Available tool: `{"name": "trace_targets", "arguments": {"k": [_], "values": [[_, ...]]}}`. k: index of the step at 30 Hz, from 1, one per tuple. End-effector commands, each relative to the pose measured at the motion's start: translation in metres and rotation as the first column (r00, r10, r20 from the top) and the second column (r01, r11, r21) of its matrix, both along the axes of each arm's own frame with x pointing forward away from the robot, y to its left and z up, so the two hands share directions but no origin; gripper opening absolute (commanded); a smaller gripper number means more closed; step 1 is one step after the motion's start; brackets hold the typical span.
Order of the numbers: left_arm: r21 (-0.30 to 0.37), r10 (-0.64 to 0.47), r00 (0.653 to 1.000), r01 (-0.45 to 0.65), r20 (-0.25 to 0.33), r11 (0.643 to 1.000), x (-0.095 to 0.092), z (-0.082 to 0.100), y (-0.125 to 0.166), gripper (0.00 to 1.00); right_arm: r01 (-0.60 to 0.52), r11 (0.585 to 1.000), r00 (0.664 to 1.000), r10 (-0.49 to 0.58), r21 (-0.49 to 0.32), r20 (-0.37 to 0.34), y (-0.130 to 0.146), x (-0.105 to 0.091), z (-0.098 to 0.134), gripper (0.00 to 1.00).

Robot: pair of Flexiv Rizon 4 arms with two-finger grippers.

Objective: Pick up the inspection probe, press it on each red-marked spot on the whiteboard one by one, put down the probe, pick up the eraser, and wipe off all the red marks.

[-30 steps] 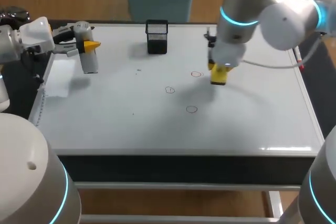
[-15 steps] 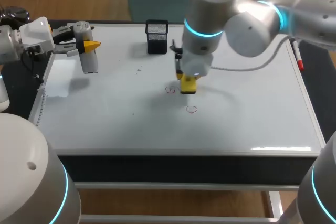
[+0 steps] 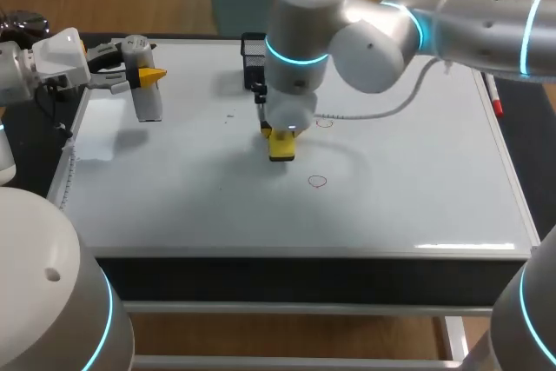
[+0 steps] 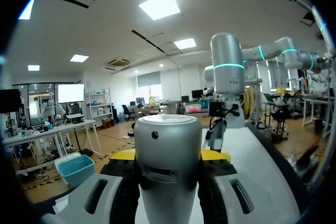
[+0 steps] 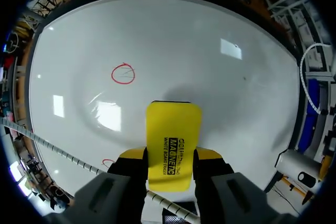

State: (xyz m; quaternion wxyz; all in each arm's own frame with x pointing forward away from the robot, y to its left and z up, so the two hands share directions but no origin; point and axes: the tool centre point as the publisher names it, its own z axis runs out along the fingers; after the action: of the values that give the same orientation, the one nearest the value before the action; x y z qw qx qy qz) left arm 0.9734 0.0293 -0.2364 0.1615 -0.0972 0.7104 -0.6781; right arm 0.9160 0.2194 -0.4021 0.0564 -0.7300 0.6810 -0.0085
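R claw pinches yellow eraser at middle of whiteboard, w/ a red circle just ahead. L claw clamps silver probe over board's far-left corner.

1. Whiteboard lies flat as the tabletop. R arm comes in from rear right and reaches past mid.
2. R gripper is over board's middle, a bit left of ctr. Eraser is clamped btwn its fingers, sticking out ahead of them, down at the board.
3. One mark lies near eraser, front-right of it. Another lies behind-right, just beside R arm's wrist.
4. R wrist view: a mark is ahead of eraser, off to one side, not touching.
5. Pen holder stands at board's rear, behind R arm, partly hidden.
6. L gripper is at rear-left corner with probe gripped btwn its fingers, well apart from eraser.
7. Marker lies at board's right edge, toward rear.
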Motion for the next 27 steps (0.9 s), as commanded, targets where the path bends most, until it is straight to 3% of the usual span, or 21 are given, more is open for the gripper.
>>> {"name": "trace_targets", "arguments": {"k": [1,15,27], "values": [[0.0,0.001,1.0,-0.001,0.001,1.0,0.0,0.001,0.0,0.0,0.01,0.999,1.0,-0.01,-0.035,-0.009,0.01,0.006,-0.012,0.0],[0.0,0.001,1.0,-0.001,0.001,1.0,0.0,0.001,0.0,0.0,0.009,0.999,1.0,-0.01,-0.032,-0.027,0.011,0.004,-0.021,0.0],[0.0,0.001,1.0,-0.001,0.001,1.0,0.0,0.001,0.0,0.0,0.041,0.998,0.998,-0.044,-0.051,-0.046,-0.011,0.004,-0.03,0.0]]}}
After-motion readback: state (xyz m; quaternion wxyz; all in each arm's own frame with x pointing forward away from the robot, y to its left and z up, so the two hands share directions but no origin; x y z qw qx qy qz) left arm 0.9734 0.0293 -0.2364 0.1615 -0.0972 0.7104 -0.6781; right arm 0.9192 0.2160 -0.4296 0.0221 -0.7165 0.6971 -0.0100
